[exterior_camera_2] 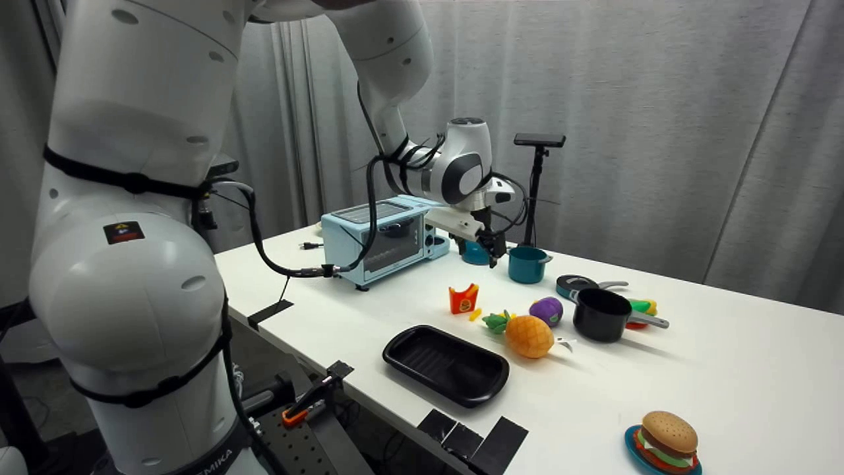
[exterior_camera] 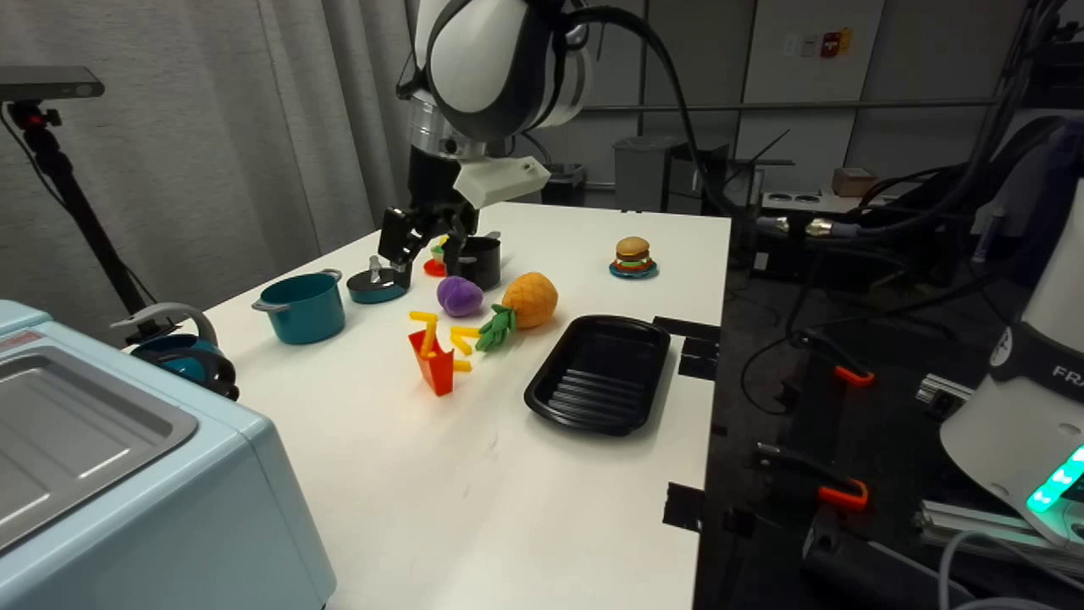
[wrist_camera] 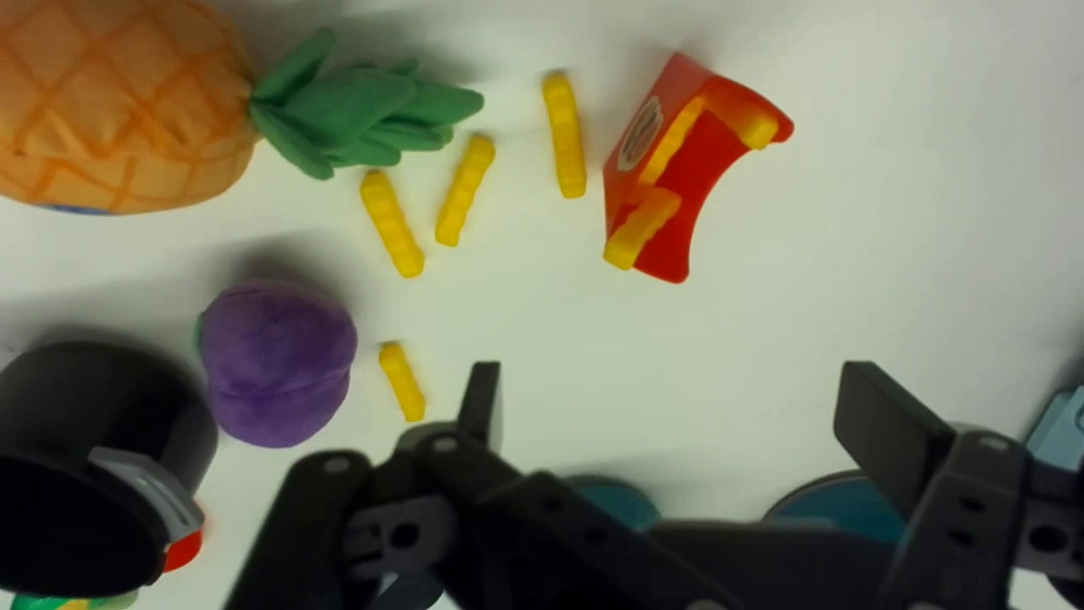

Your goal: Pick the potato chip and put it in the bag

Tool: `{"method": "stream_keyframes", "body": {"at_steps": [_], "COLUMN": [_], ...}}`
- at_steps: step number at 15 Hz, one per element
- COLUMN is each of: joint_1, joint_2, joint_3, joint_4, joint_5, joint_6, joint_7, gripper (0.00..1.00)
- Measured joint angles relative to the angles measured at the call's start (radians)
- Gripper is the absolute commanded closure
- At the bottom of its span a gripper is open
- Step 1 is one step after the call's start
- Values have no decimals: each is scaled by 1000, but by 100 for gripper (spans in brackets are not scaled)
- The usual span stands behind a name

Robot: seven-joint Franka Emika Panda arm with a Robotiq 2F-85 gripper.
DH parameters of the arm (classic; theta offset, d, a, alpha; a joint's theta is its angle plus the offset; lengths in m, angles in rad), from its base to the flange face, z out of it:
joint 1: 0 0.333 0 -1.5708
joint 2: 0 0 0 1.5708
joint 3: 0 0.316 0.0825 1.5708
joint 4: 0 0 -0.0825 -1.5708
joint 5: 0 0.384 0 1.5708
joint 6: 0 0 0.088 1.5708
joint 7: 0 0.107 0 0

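Several yellow chips, shaped like fries, lie loose on the white table; in the wrist view one [wrist_camera: 565,135] is beside the carton, two [wrist_camera: 392,224] [wrist_camera: 465,191] are by the pineapple leaves, and one [wrist_camera: 401,381] is near the purple toy. The bag is a red fries carton [wrist_camera: 703,203] with a few chips in it; it stands in both exterior views [exterior_camera: 436,373] [exterior_camera_2: 463,300]. My gripper [wrist_camera: 669,368] is open with nothing between its fingers. It hangs above the table, apart from chips and carton, in both exterior views [exterior_camera: 426,250] [exterior_camera_2: 478,251].
An orange pineapple [exterior_camera: 531,300], a purple toy [exterior_camera: 460,296] and a black pot [exterior_camera_2: 601,315] stand near the chips. A black tray [exterior_camera_2: 445,365] lies toward the robot. A teal pot [exterior_camera: 303,309], blue toy oven [exterior_camera_2: 379,231] and toy burger [exterior_camera_2: 669,439] also stand on the table.
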Motion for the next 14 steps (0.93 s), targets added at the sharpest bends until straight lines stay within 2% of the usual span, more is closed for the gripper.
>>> {"method": "stream_keyframes", "body": {"at_steps": [8,14], "joint_1": [-4,-5], "joint_2": [-48,-51], "joint_3": [-7,-7], "joint_4": [49,49], "joint_5": [8,10], "joint_6": [-95,-100], "joint_7": [1,1], "gripper": [0,0]}}
